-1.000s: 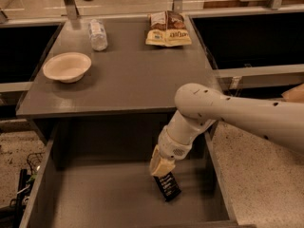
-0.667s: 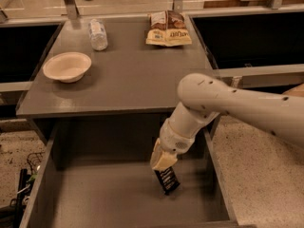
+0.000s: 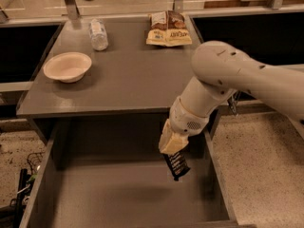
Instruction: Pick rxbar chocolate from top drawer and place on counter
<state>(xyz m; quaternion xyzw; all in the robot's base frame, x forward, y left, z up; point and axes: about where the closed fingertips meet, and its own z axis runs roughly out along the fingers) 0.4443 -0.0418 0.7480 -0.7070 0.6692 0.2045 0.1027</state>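
Note:
The rxbar chocolate (image 3: 176,165) is a small black bar with white text. It hangs tilted from my gripper (image 3: 171,146), which is shut on its upper end. The bar is held above the grey floor of the open top drawer (image 3: 114,198), near the drawer's right wall and just in front of the counter's front edge. The counter (image 3: 128,75) is the grey tabletop behind and above the drawer. My white arm comes in from the right and covers the counter's right front corner.
On the counter stand a tan bowl (image 3: 67,66) at the left, a clear plastic bottle (image 3: 98,33) lying at the back, and a tan-and-brown snack bag (image 3: 168,28) at the back right. Dark recessed bins (image 3: 247,32) flank the counter. Speckled floor lies to the right.
My gripper has lifted the rxbar chocolate off the drawer floor and moved it slightly up and toward the counter edge; the arm has shifted right.

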